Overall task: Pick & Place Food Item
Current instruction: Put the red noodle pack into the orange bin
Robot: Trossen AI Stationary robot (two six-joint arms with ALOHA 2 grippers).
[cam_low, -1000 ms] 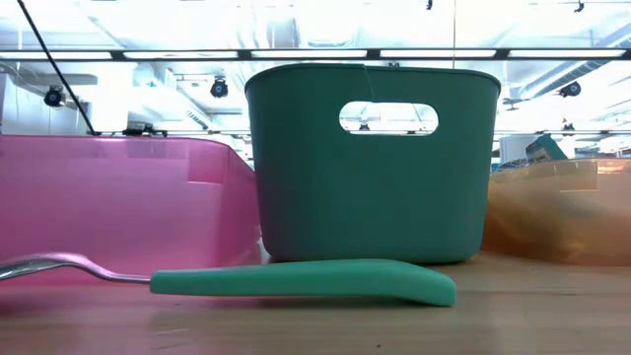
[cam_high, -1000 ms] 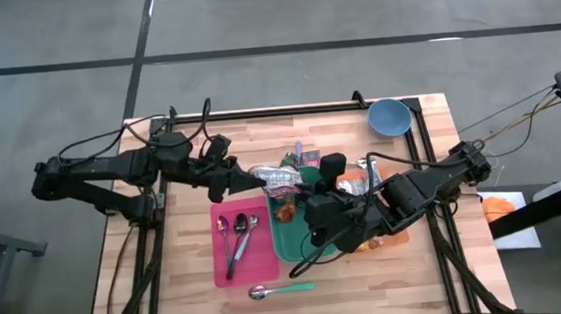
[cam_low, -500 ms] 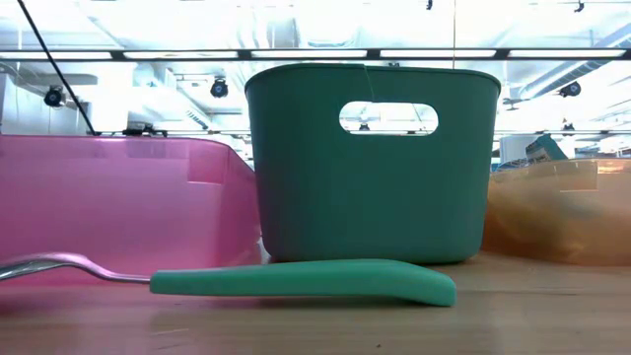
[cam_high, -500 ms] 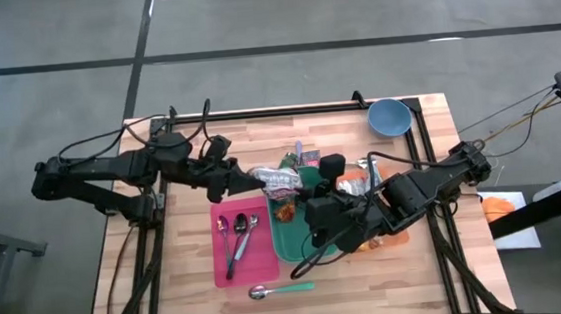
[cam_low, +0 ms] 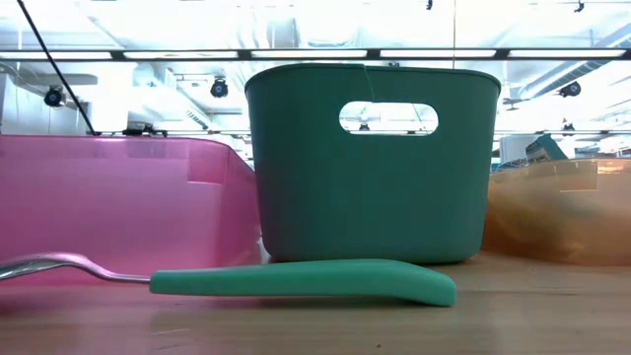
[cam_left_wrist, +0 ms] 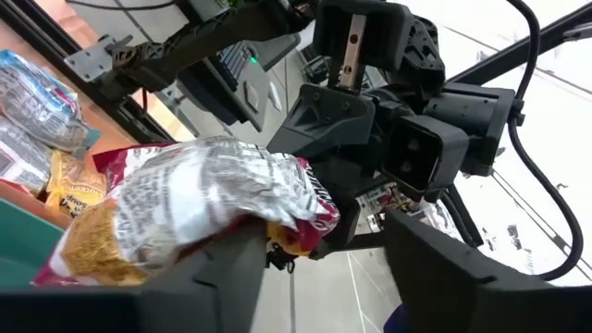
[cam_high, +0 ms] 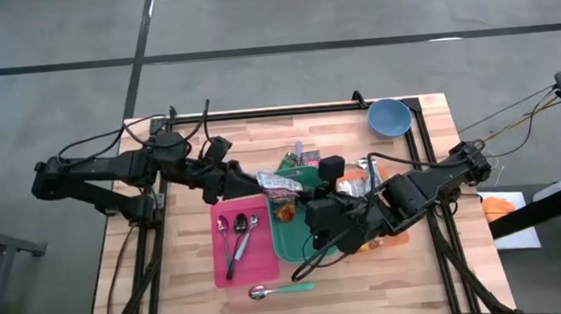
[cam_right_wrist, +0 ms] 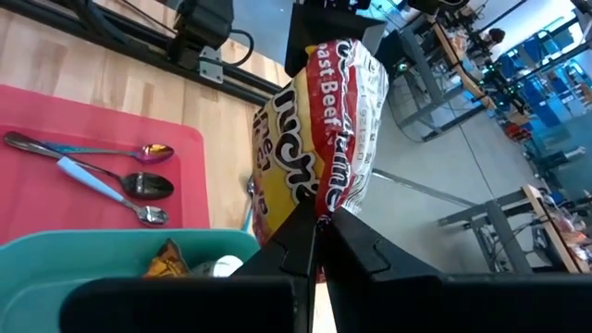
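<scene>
Red snack packet reading "Roast Beef" is pinched by right tool.

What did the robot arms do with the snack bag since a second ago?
The left gripper let go of the snack bag and pulled back a little. The right gripper clamped shut on it and holds it above the green bin. The spoons and pink tray stayed put.

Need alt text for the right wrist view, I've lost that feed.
The right gripper pinches a red and yellow snack packet in shut jaws, above a teal bin. Beyond lies a pink tray holding spoons.
</scene>
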